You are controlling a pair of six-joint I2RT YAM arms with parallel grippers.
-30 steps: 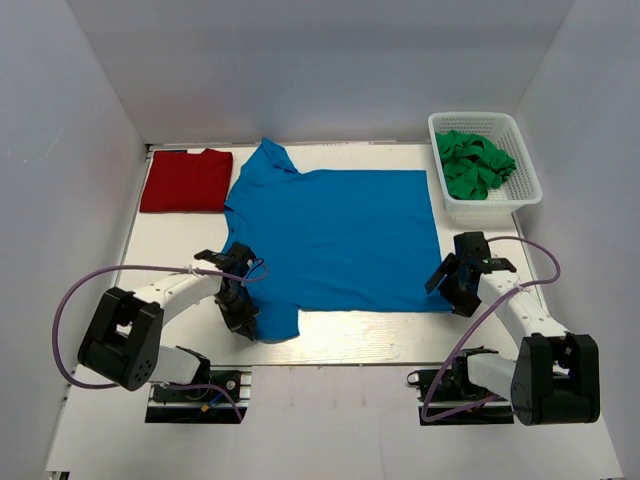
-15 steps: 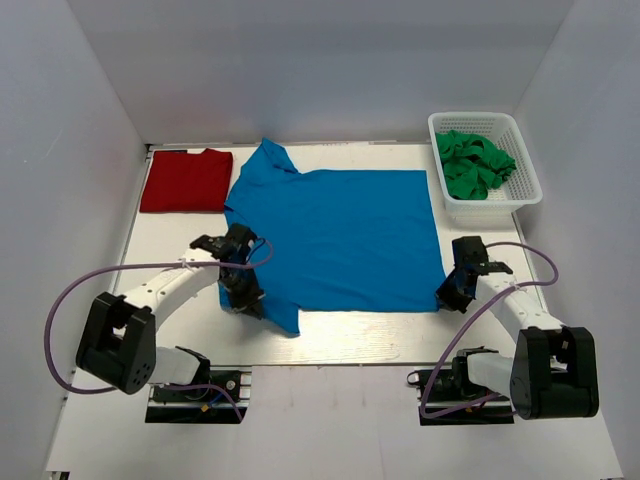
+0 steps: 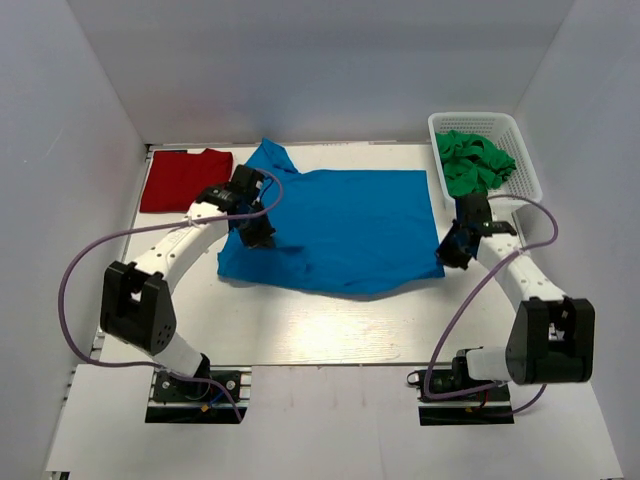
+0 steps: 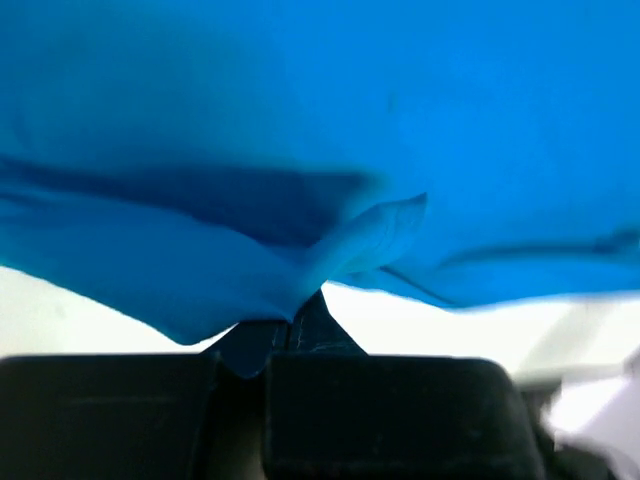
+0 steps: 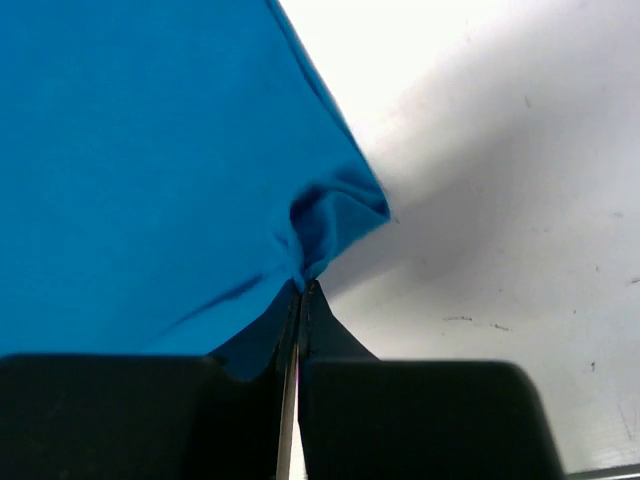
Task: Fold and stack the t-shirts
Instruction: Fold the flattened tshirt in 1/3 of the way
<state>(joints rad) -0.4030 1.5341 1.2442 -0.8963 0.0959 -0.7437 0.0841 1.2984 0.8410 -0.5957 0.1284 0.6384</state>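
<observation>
The bright blue t-shirt (image 3: pixel 340 225) lies spread across the middle of the table, its near edge lifted and bowed. My left gripper (image 3: pixel 262 236) is shut on the shirt's left part, raised above the cloth; in the left wrist view the blue t-shirt (image 4: pixel 300 180) is pinched at my left gripper (image 4: pixel 292 318). My right gripper (image 3: pixel 448 252) is shut on the shirt's near right corner; the right wrist view shows the blue t-shirt (image 5: pixel 150 180) bunched at my right gripper (image 5: pixel 302 288). The dark red t-shirt (image 3: pixel 183 179) lies folded at the far left.
A white basket (image 3: pixel 521 160) holding green cloth (image 3: pixel 472 165) stands at the far right, just beyond my right arm. White walls close in the table (image 3: pixel 330 330) on three sides.
Both grippers have carried the blue t-shirt's near edge away from me, towards the far side. The right gripper went from open to shut on the corner. The left arm has swung far up and back.
</observation>
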